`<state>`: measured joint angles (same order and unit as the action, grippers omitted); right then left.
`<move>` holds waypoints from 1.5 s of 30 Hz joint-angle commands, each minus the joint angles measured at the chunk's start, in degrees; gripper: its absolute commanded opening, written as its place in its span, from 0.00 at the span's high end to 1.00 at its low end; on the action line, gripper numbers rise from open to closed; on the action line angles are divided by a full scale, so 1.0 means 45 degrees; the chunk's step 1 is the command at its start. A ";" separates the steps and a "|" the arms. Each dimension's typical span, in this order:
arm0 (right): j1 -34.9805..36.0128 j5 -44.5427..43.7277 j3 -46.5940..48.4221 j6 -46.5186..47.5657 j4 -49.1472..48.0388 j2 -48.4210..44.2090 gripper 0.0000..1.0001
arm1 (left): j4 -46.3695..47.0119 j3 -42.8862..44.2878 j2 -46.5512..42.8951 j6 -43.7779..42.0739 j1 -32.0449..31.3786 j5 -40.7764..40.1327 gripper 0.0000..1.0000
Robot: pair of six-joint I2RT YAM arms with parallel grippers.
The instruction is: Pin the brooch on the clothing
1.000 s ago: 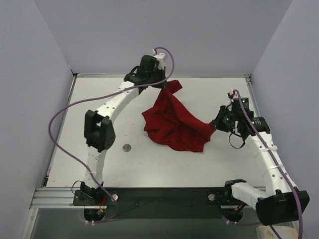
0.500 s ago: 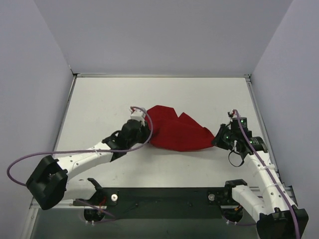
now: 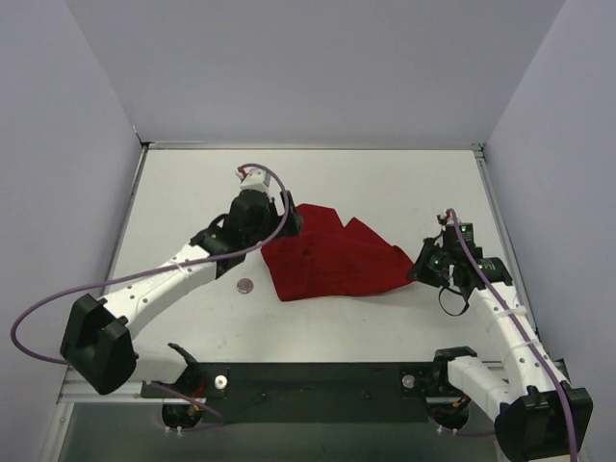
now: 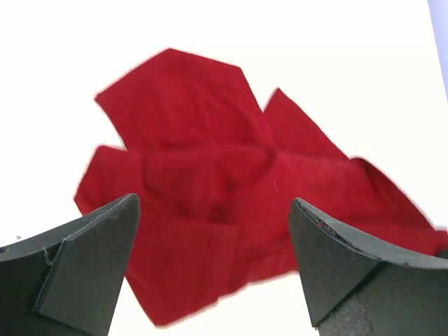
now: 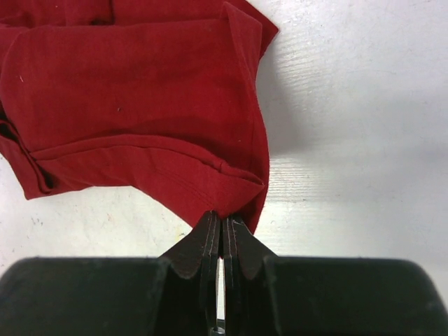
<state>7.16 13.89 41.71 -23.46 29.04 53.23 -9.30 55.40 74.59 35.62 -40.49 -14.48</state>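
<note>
We judge: early | clothing (image 3: 332,262) crumpled, brooch (image 3: 244,285) loose on counter (image 3: 192,183), unpinned | left hand (image 4: 213,203) spread, empty | right hand (image 5: 222,227) clenched on clothing

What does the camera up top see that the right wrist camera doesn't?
Only the top view shows both arms, the left gripper open by the left side of the red T-shirt, and a small round object, likely the brooch, on the table. Only the right wrist view shows, close up, the right gripper shut on the shirt's stitched hem. Both show the red shirt and the white table.
</note>
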 commanded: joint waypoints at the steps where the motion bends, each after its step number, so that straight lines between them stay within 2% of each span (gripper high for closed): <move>1: -0.0067 -0.0177 0.0476 0.0292 0.0051 0.0280 1.00 | -0.2344 0.2041 0.1645 -0.0198 0.1009 0.2415 0.03; 5: -0.0067 -0.0177 0.0437 0.0312 0.0051 0.0455 1.00 | -0.3652 0.3448 0.3109 -0.0434 0.1224 0.4056 0.05; 9: -0.0087 -0.0079 0.0340 0.0292 0.0051 0.0631 1.00 | -0.3773 0.3452 0.3542 -0.0454 0.1030 0.4994 0.13; 23: -0.0087 0.0058 0.0183 0.0429 -0.0163 0.1139 1.00 | -0.4613 0.3666 0.4928 -0.0649 -0.0572 0.3980 0.19; 28: -0.0087 0.0097 0.0144 0.0390 -0.0261 0.1159 1.00 | -0.4476 0.3744 0.5475 -0.0512 -0.0573 0.3531 0.32; 33: -0.0087 0.0136 0.0086 0.0429 -0.0320 0.1159 1.00 | -0.4262 0.3803 0.5729 -0.0473 -0.0573 0.3315 0.41; 35: -0.0087 0.0136 0.0066 0.0429 -0.0320 0.1179 1.00 | -0.4222 0.3764 0.5808 -0.0531 -0.0534 0.2867 0.52; 37: -0.0087 0.0136 0.0086 0.0429 -0.0320 0.1140 1.00 | -0.4067 0.3667 0.5828 -0.0609 -0.0475 0.2885 0.68; 38: -0.0087 0.0136 0.0066 0.0429 -0.0320 0.1139 1.00 | -0.3969 0.3531 0.5789 -0.0707 -0.0475 0.2963 0.82; 41: -0.0106 0.0117 0.0105 0.0429 -0.0320 0.1120 1.00 | -0.3715 0.3315 0.5399 -0.0805 -0.0397 0.2867 1.00; 45: -0.0106 0.0233 0.0358 0.0410 -0.0301 0.1081 1.00 | -0.3500 0.3061 0.4600 -0.0903 -0.0105 0.2788 1.00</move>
<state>7.09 14.22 41.78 -22.20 27.20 58.17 -28.47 69.52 100.14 32.47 -42.54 -0.40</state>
